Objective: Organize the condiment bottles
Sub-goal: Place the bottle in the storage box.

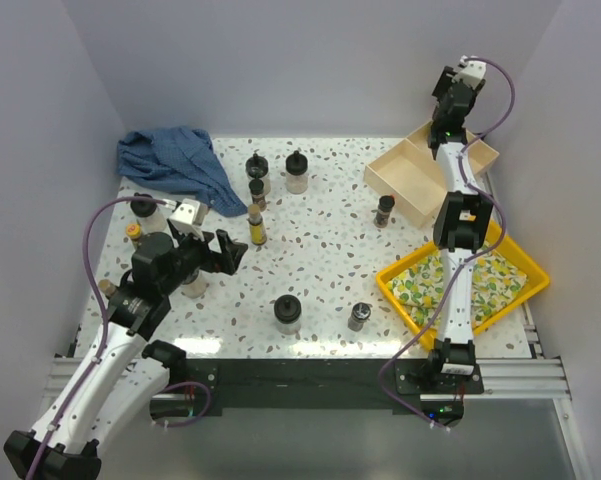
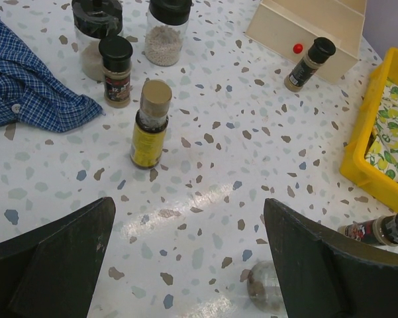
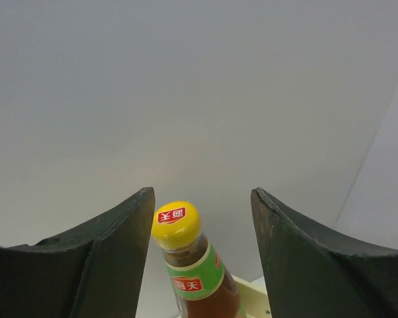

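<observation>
In the right wrist view a slim sauce bottle (image 3: 185,265) with a yellow cap and green label stands between my right gripper's (image 3: 202,191) spread jaws, its cap close to the left finger. That gripper (image 1: 447,100) hangs open over the beige tray's (image 1: 405,175) far end. My left gripper (image 2: 189,202) is open and empty above bare table (image 1: 216,250). Ahead of it stand a yellow-labelled tan-capped bottle (image 2: 149,126), a dark shaker (image 2: 116,63) and two black-lidded jars (image 2: 97,26) (image 2: 167,26). Another shaker (image 2: 309,63) stands by the tray.
A blue cloth (image 1: 170,160) lies at the back left. A yellow bin (image 1: 465,280) with a lemon-print cloth sits at the right. A black-lidded jar (image 1: 287,313) and a standing shaker (image 1: 359,317) are near the front. More bottles (image 1: 138,215) stand at the left edge.
</observation>
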Robot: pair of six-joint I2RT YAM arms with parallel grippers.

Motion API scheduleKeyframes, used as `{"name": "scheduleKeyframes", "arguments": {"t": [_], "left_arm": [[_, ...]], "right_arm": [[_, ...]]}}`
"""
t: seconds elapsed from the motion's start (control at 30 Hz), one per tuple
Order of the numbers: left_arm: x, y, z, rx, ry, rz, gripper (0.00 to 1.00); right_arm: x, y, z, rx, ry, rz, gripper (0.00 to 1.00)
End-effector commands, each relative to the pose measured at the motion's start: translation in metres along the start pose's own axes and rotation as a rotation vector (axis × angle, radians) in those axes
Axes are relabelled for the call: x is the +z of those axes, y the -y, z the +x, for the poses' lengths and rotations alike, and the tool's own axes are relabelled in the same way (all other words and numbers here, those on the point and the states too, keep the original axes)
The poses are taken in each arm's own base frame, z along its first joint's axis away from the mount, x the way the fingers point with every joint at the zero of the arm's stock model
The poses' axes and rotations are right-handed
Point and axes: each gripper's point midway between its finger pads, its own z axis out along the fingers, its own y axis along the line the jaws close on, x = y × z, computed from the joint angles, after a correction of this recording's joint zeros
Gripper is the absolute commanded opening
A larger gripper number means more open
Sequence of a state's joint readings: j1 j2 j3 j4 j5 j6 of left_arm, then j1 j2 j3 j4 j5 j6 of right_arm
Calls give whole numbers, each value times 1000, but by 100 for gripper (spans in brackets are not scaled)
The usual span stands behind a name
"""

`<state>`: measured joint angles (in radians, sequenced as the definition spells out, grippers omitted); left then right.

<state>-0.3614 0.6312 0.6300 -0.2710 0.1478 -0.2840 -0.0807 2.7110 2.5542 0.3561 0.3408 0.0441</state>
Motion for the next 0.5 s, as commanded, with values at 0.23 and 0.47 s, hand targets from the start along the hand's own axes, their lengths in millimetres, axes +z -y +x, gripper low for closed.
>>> {"name": "scheduleKeyframes", "arguments": {"t": [0.23, 0.47], "left_arm": [[-7, 3, -21, 37, 67, 3, 100], [-14, 7, -28, 43, 107, 17, 100]], "right_arm": [[-14, -10, -127, 160, 154, -39, 72], [-47, -22, -159, 179, 28, -85, 73]]}}
